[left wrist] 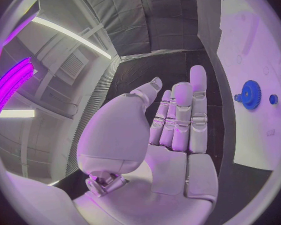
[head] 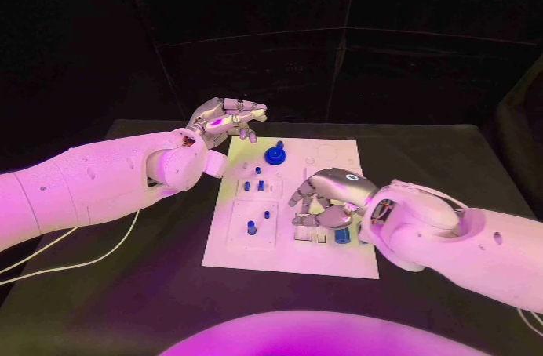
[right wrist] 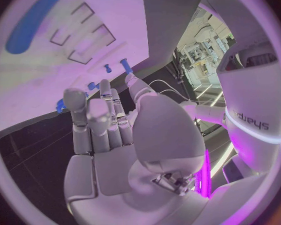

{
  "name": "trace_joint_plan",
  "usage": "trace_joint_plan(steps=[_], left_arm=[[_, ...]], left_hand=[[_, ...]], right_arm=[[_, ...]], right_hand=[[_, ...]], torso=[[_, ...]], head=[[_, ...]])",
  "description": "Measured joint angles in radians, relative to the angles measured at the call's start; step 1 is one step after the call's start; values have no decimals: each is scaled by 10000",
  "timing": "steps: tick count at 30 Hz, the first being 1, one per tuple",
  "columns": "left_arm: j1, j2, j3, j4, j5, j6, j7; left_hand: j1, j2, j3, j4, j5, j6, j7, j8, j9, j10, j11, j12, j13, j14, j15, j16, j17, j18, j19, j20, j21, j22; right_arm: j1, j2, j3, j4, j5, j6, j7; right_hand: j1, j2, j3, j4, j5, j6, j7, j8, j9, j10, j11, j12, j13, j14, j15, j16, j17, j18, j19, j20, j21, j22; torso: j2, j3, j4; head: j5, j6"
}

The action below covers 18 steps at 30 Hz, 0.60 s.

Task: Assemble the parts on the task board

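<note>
We see the white board (head: 297, 258) lying in the middle of the black table (head: 453, 168), with bare table on every side of it and the narrowest free strip toward the far edge. Our left hand (head: 227, 118) hangs just off the board's far left corner, above the table and apart from every piece; in the left wrist view its fingers (left wrist: 181, 115) stand straight and close together, holding nothing. The blue gear (head: 275, 154) sits on the board near that far edge, just beside this hand. Small blue pegs (head: 259, 186) stand around the board's middle, and another peg (head: 251, 227) stands in a framed slot on its left half. Our right hand (head: 326, 201) hovers over the board's right half, fingers pointing down and spread, nothing visibly between them. A blue block (head: 342, 235) lies near the board's right edge, just beside those fingertips.
</note>
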Motion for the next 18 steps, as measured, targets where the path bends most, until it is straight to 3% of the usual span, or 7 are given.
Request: trace_joint_plan(steps=[1,3,5,7,12,15,18], left_arm=[[0,-12,-2,1,0,0,0],[-1,-19,-4,9,1,0,-4],[-1,-20,-3,15,1,0,-5],[-1,-20,-3,22,1,0,-6],[-1,-18,-4,29,1,3,-8],[-1,-17,-5,33,1,6,-10],[-1,-20,-9,35,1,9,-10]], left_hand=[[0,0,0,0,0,0,0,0,0,0,0,0,0,0,0,0,0,0,0,0,0,0],[0,0,0,0,0,0,0,0,0,0,0,0,-1,0,0,0,0,0,0,0,0,0],[0,0,0,0,0,0,0,0,0,0,0,0,-1,0,0,0,0,0,0,0,0,0],[0,0,0,0,0,0,0,0,0,0,0,0,-1,0,0,0,0,1,0,0,0,1],[0,0,0,0,0,0,0,0,0,0,0,0,-1,0,0,0,-8,-1,0,0,0,1],[0,0,0,0,0,0,0,0,0,0,0,0,-1,0,0,0,-8,0,0,0,0,1],[0,0,0,0,0,1,0,0,0,0,0,0,-2,0,0,0,-8,0,0,0,0,2]], right_arm=[[36,-276,3,96,275,-49,-87],[71,-753,4,234,791,-126,-318],[99,-1250,-4,410,1291,-181,-657],[112,-1540,-6,482,1606,-217,-990],[113,-1962,-18,586,1955,-269,-1939],[54,-2024,-18,575,1950,-274,-2473],[-75,-1961,-19,540,1862,-251,-2955]], right_hand=[[-242,-39,-193,193,199,83,-83,88,27,353,-111,309,208,50,-61,180,270,-158,203,-91,187,290],[-435,-85,-688,544,508,175,-255,337,83,627,-275,1133,973,54,-245,616,876,-224,662,-304,627,967],[-500,-59,-1178,929,519,190,-322,637,169,647,-378,2127,1990,43,-332,927,1304,-457,1060,-386,1049,1642],[-521,-37,-1454,1206,519,146,-366,843,234,554,-462,3077,3058,58,-349,1058,1475,-458,1217,-443,1254,1973],[-292,192,-2318,1957,519,-116,-411,1418,435,74,-441,5323,5837,57,-351,1156,1613,-456,1337,-422,1522,2429],[-307,254,-2612,2028,519,-166,-390,1584,493,40,-408,5651,6337,57,-351,1156,1613,-615,1337,-422,1539,2502],[-460,399,-2865,2062,519,-243,-389,1730,550,40,-408,5914,6731,57,-350,1156,1587,-614,1337,-422,1539,2520]], torso=[[-11,-4,-13],[-30,-9,-51],[-46,-14,-94],[-58,-16,-140],[-76,-10,-225],[-84,-2,-254],[-86,-2,-259]], head=[[-49,23],[-137,70],[-194,97],[-261,123],[-362,164],[-417,166],[-459,167]])
